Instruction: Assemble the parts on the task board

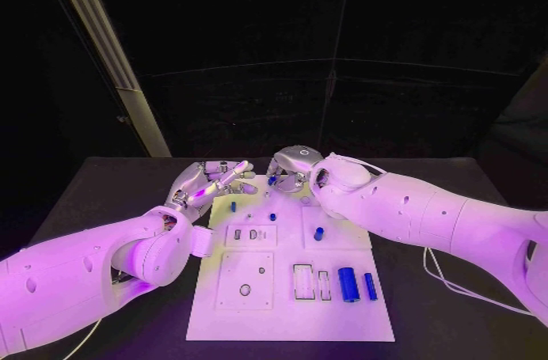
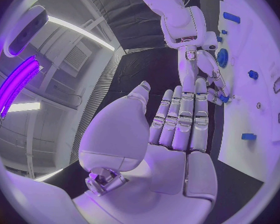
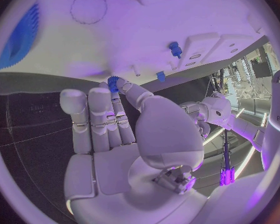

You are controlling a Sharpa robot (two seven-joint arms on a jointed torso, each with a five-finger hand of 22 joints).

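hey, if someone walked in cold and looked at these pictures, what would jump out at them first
Probably the two white arms meeting at the far end of the task board, the left hand and right hand close together there. The right hand is still partly open around a small blue gear at its fingertips, above the board's edge. Next, the two blue cylinders lying side by side near the board's near right corner.

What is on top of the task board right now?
On the task board lie small blue parts: two cylinders near its front right and small pieces mid-board. The right robot hand covers the far edge, its fingers still partly open around a small blue gear; whatever lies beneath is hidden.
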